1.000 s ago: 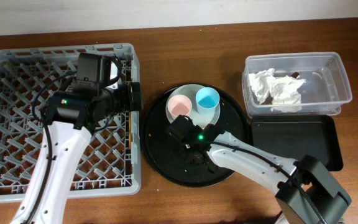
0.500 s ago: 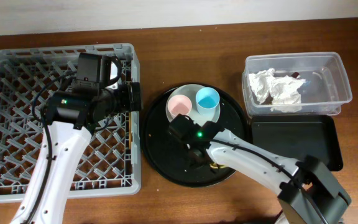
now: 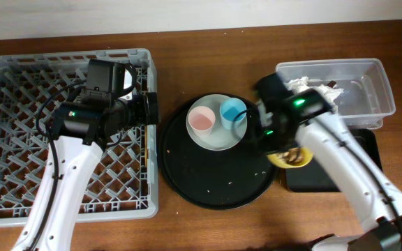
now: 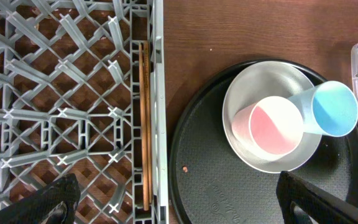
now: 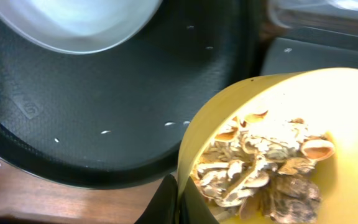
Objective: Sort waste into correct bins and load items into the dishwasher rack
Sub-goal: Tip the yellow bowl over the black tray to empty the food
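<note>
My right gripper is shut on the rim of the yellow bowl, which holds beige food scraps. In the overhead view the right gripper holds the bowl over the left edge of the shallow black tray. The crumpled white napkin lies in the clear tub. The pink cup and blue cup stand on the grey-green plate. The chopsticks lie along the right edge of the dishwasher rack. My left gripper is open and empty above that edge.
The plate sits on a big round black tray with a few crumbs, between the rack and the bins. The clear tub stands just behind the shallow black tray at the right. Bare wooden table lies behind.
My right arm has lifted the yellow bowl off the round black tray and carried it right, to the shallow black tray's left edge. The left arm has not moved.
</note>
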You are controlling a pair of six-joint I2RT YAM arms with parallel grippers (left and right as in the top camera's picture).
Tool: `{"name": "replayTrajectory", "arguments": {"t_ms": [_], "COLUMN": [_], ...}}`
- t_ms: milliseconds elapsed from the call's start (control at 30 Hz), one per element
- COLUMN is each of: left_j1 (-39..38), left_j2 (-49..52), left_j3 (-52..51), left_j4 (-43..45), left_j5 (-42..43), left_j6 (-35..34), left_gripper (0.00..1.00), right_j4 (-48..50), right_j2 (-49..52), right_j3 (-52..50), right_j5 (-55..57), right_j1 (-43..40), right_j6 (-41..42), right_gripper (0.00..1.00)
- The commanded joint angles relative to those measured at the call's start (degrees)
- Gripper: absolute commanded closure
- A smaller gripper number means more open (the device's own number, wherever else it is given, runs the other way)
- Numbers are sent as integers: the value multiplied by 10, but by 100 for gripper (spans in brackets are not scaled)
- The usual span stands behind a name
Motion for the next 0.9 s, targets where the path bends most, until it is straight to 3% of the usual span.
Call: {"name": "replayTrajectory", "arguments": {"t_ms": [0, 200, 433, 600, 867], "left_j1": [2, 2, 2, 2, 2], "left_j2": [0, 0, 0, 0, 0], "left_j3": [4, 4, 4, 4, 4], "left_j4": [1, 1, 0, 1, 1], "left_j5": [4, 4, 4, 4, 4], "left_j6": [-6, -6, -6, -6, -6], "left_gripper": [1, 1, 1, 1, 1], "right_j4": [-4, -4, 23, 108, 212], "right_j2": [-16, -16, -15, -15, -1], "right_j3": [9, -14, -99, -186, -268], "right_j5": [-103, -247, -389, -523, -704], "right_j1": [-109, -299, -448, -556, -644], "right_j6": [-91, -185, -277, -278, -278], "right_gripper": [96, 96, 96, 96, 96]}}
